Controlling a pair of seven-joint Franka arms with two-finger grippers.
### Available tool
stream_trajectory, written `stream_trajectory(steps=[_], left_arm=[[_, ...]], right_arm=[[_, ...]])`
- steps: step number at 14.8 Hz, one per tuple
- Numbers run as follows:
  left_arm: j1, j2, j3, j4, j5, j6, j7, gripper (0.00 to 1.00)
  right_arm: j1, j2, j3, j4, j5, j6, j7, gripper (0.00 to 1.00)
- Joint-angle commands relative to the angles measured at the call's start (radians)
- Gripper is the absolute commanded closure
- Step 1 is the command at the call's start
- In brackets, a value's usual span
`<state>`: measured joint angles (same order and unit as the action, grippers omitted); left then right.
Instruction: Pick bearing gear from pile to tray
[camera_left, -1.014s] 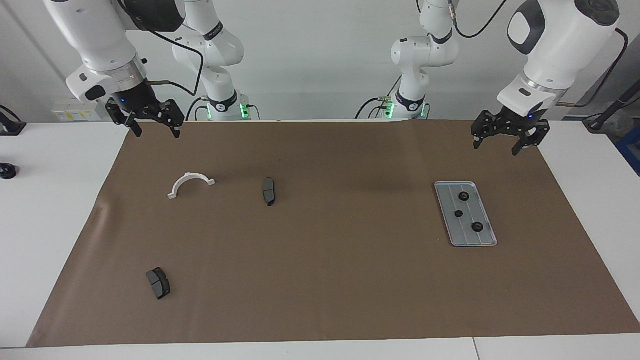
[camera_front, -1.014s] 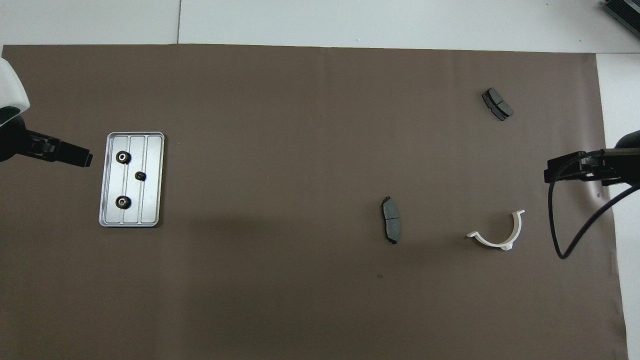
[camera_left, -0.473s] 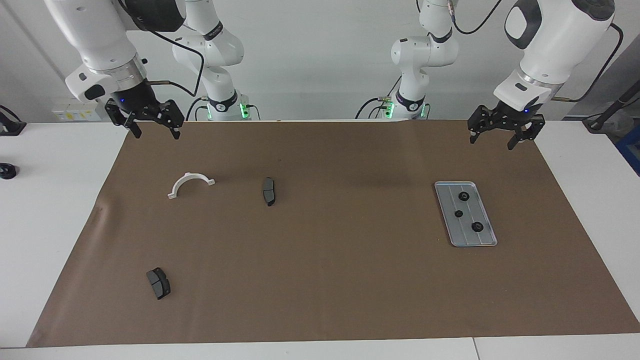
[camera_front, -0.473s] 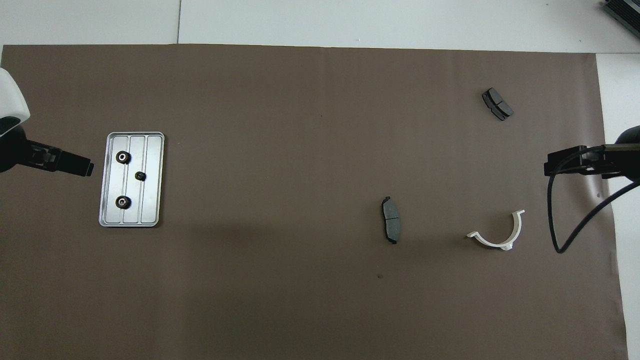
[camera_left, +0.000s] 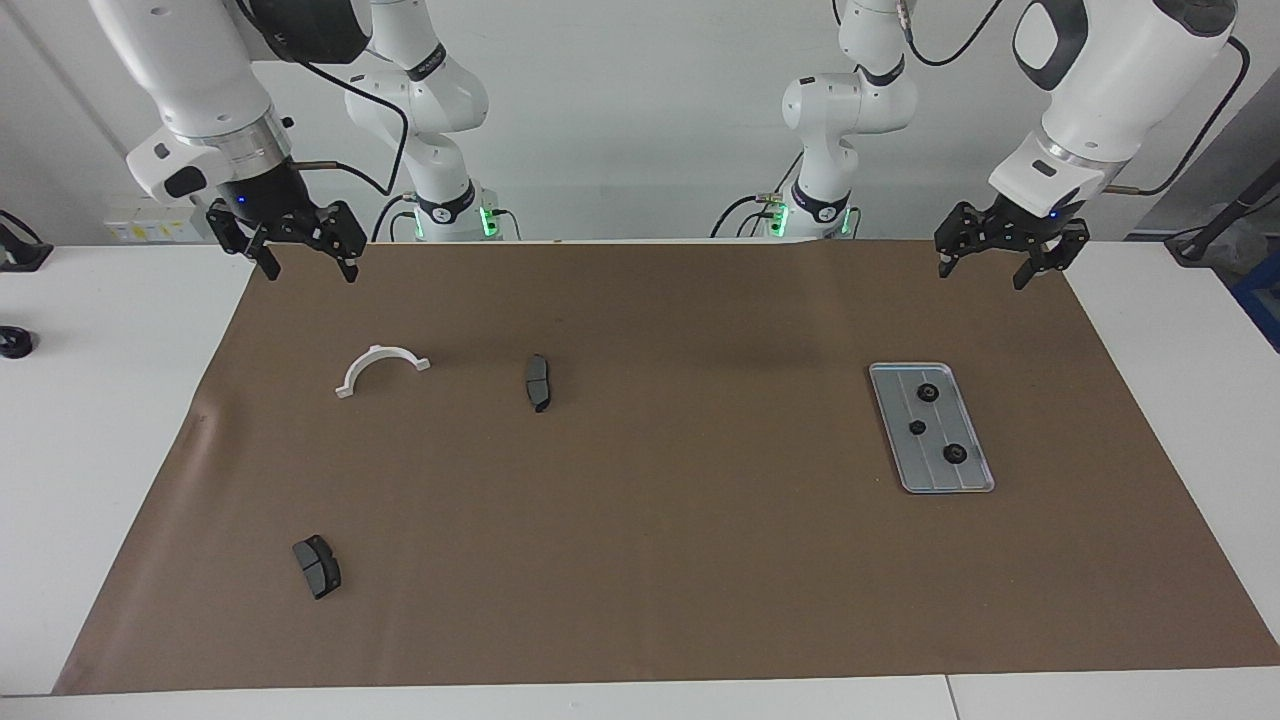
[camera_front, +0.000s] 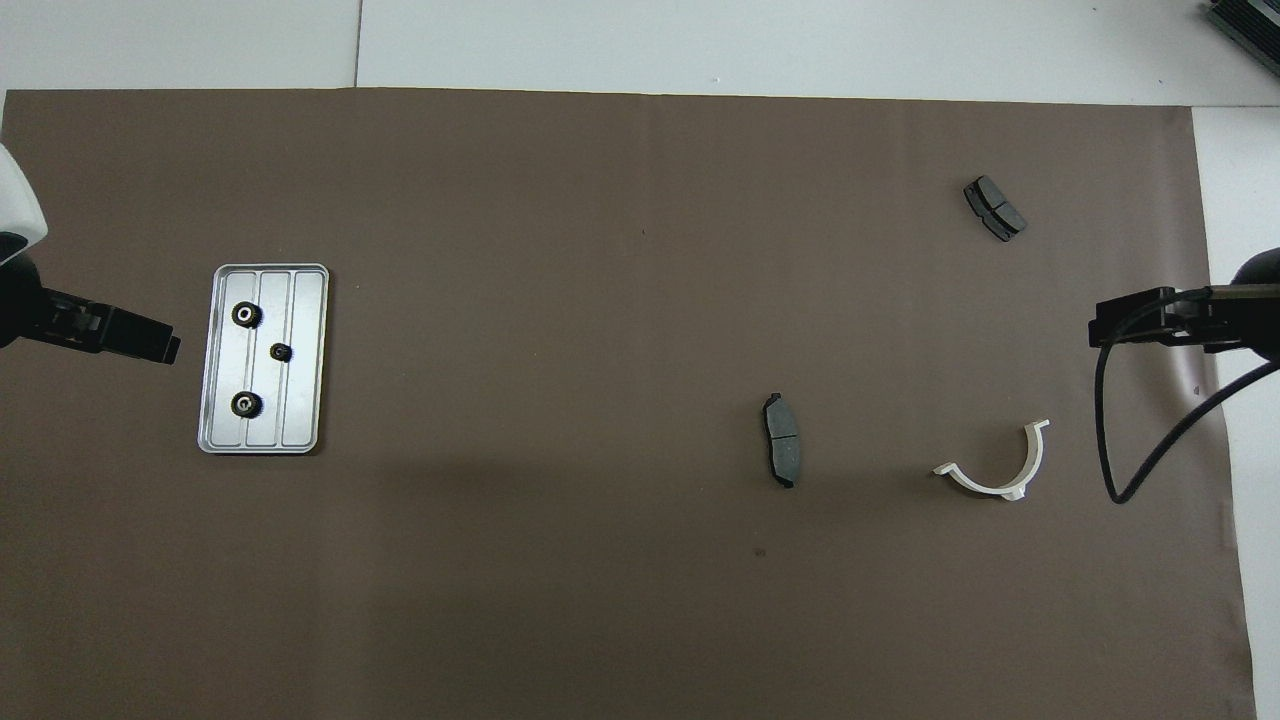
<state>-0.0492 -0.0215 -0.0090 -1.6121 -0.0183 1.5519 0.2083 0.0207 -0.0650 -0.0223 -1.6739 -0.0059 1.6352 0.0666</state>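
The silver tray lies on the brown mat toward the left arm's end. Three small black bearing gears rest in it. The pile's parts lie scattered toward the right arm's end: a white half-ring bracket and two dark brake pads, one of them farthest from the robots. My left gripper hangs open and empty over the mat's edge, beside the tray. My right gripper hangs open and empty over the mat's edge, beside the bracket.
The brown mat covers most of the white table. A black cable loops down from the right wrist. A small dark object sits on the bare table at the right arm's end.
The left gripper has risen a little and drawn back toward the robots, away from the tray. The right gripper has barely shifted. The parts have not moved.
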Motion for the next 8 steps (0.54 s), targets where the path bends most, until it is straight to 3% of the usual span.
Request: stream_trajectory(steps=[1, 8], left_arm=[[-0.012, 0.028, 0.008, 0.067, 0.006, -0.059, -0.036, 0.00], [-0.004, 0.018, 0.003, 0.055, 0.003, -0.050, -0.095, 0.00]], right_arm=[[-0.007, -0.015, 0.005, -0.017, 0.020, 0.014, 0.009, 0.00], [-0.005, -0.016, 0.007, -0.017, 0.020, 0.003, 0.010, 0.00]])
